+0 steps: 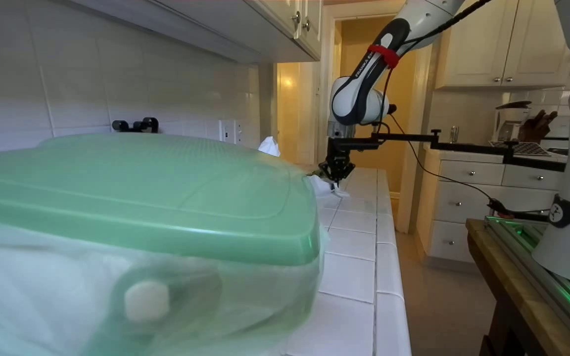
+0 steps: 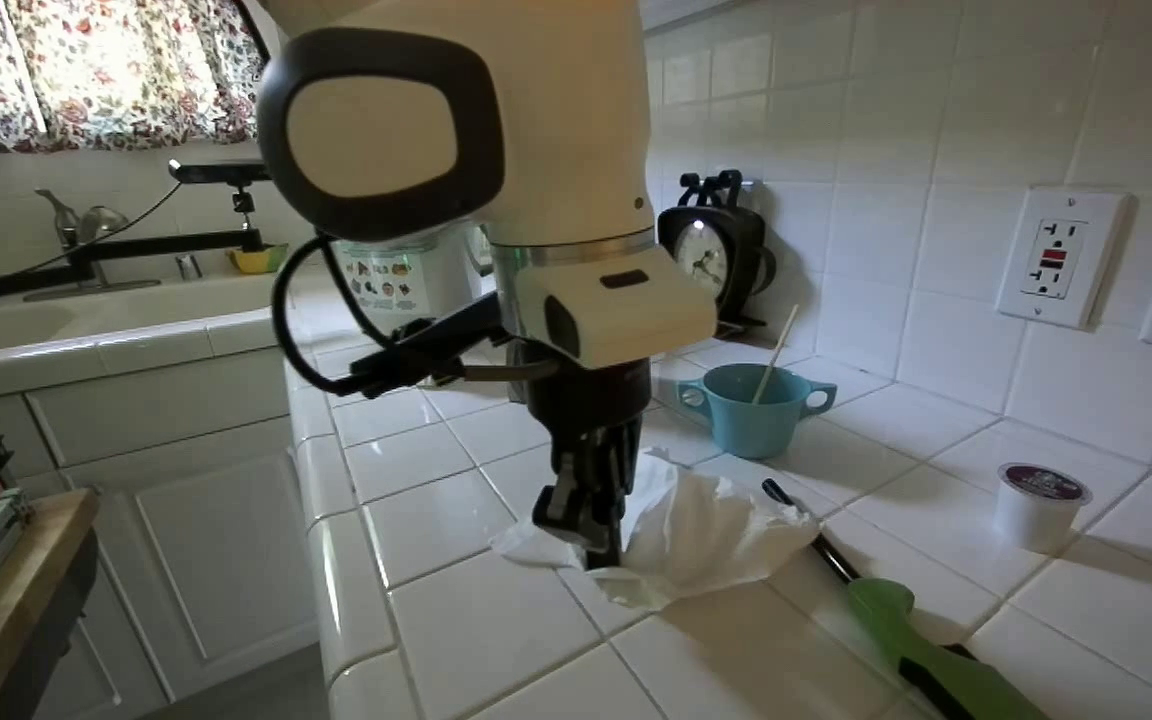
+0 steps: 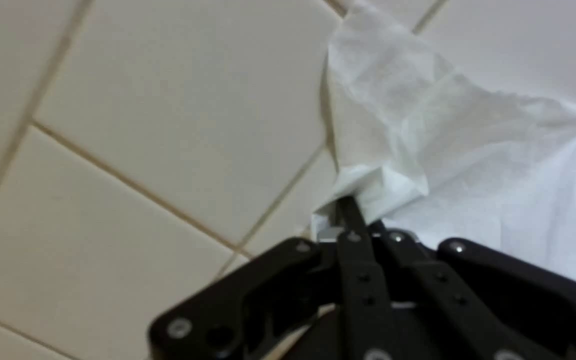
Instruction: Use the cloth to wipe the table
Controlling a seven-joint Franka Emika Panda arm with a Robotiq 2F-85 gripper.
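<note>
In my wrist view, crumpled white cloth hides the two-fingered black gripper's tips. In an exterior view, the bottom edge crops the green-handled, black-shafted tool.

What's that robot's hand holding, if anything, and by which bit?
The hand holds the white cloth, pinched at a bunched fold near one edge.

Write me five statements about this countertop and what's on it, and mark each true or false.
1. The claw is shut on the white cloth. True.
2. A thin stick pokes out of the blue cup. True.
3. The blue cup lies tipped over. False: it stands upright.
4. The green-handled tool lies on the tiled countertop. True.
5. The white cloth is inside the blue cup. False: it is in the claw, outside the cup.
</note>
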